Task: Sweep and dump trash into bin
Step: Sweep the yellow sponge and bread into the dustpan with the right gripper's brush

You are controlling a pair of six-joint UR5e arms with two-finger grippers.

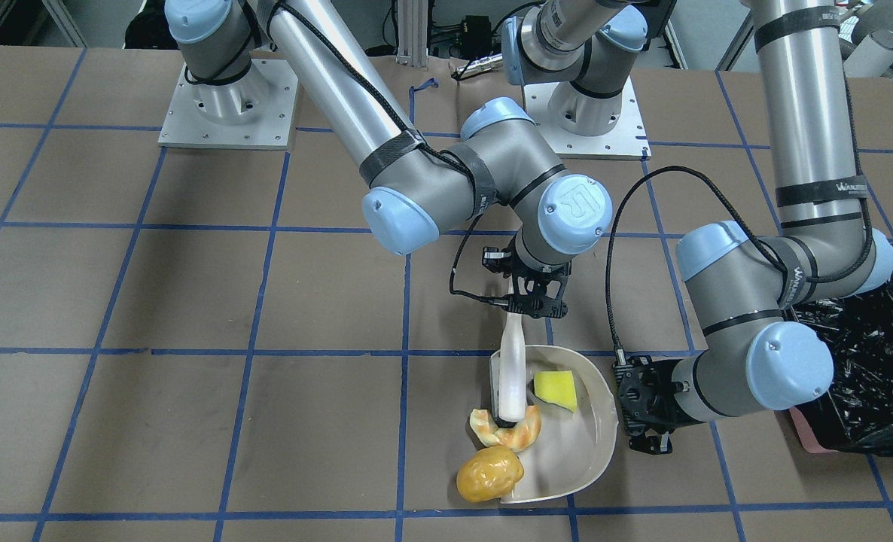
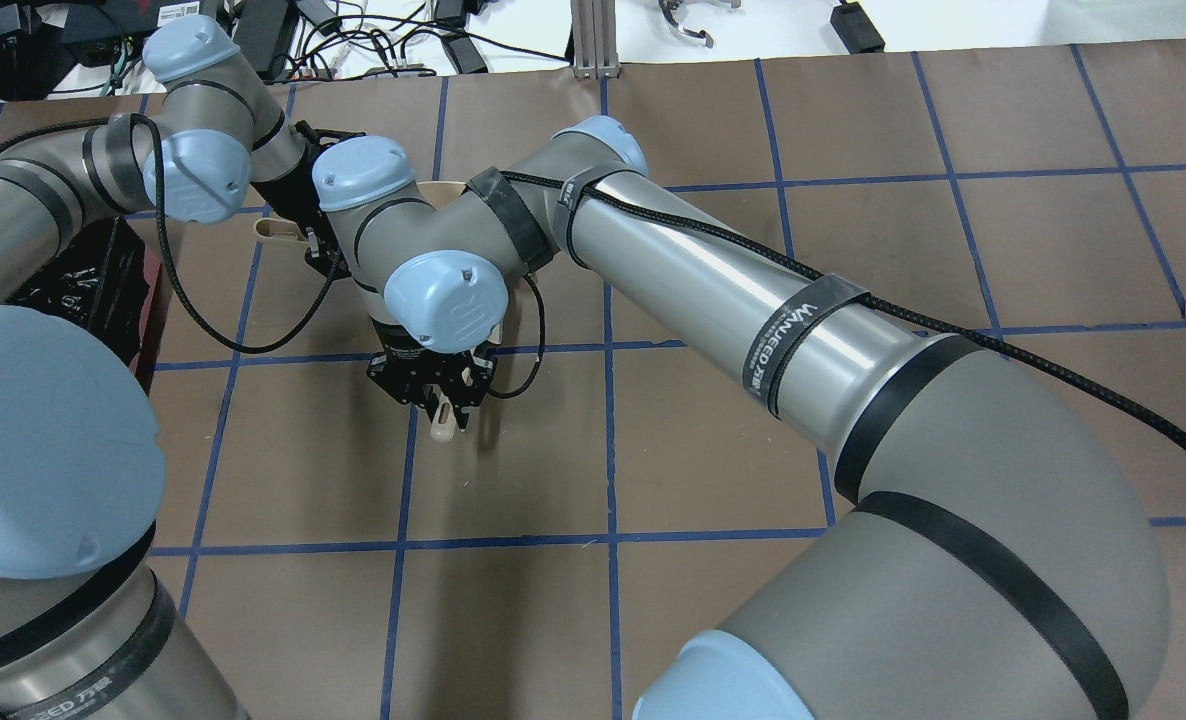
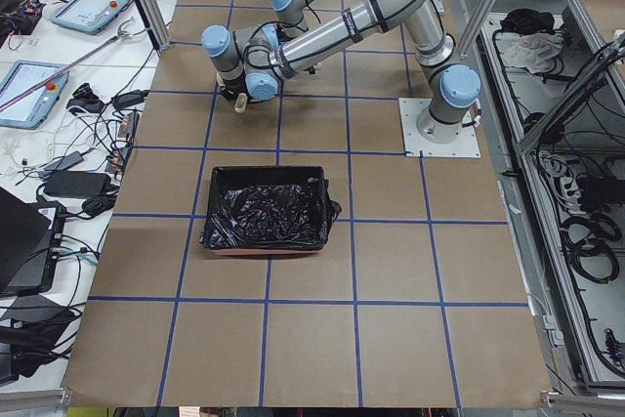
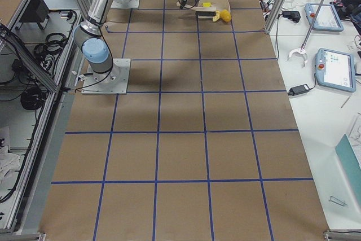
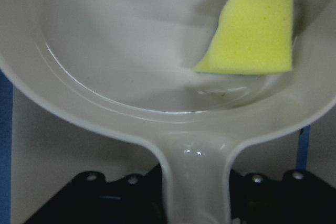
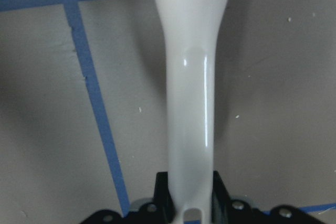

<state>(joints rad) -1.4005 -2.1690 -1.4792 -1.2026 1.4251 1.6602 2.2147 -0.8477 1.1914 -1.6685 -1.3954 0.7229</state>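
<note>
**A:** Where does the trash sit?

**B:** Going by the front-facing view, the yellow sponge [image 1: 554, 391] lies inside the dustpan [image 1: 576, 461], on its 12 o'clock side. The croissant [image 1: 519, 437] straddles the pan's lip at 9 o'clock, partly under the head of the brush [image 1: 512, 369]. The potato lump [image 1: 489, 473] rests on the bench [image 1: 190, 301], touching the lip's corner at 7 o'clock. The bin [image 1: 860, 376] stands apart, off at 3 o'clock.

**A:** And which way does it all point?

**B:** The croissant's long axis runs 9 to 3, and its curve opens toward 12. The potato lump slants roughly 8 to 2. The pan's mouth faces 9 with its handle at 3. The brush runs 12 to 6, bristles at the 6 end.

**A:** Who holds what?

**B:** The left gripper [image 1: 635, 410] has its fingers pinching the pan's handle; the left wrist view shows it running between them. The right gripper [image 1: 533, 302] pinches the top of the brush handle.

**A:** So how should the sweep go?

**B:** I'd keep the lip flat on the bench and the pan steady. Shift the brush toward 6, set the bristles down on the 9 o'clock side of the potato lump, then draw toward 3. The lump is round and sits at the corner, so it may roll past the lip. A low, slow stroke angled inward should carry it and the croissant in together.
</note>
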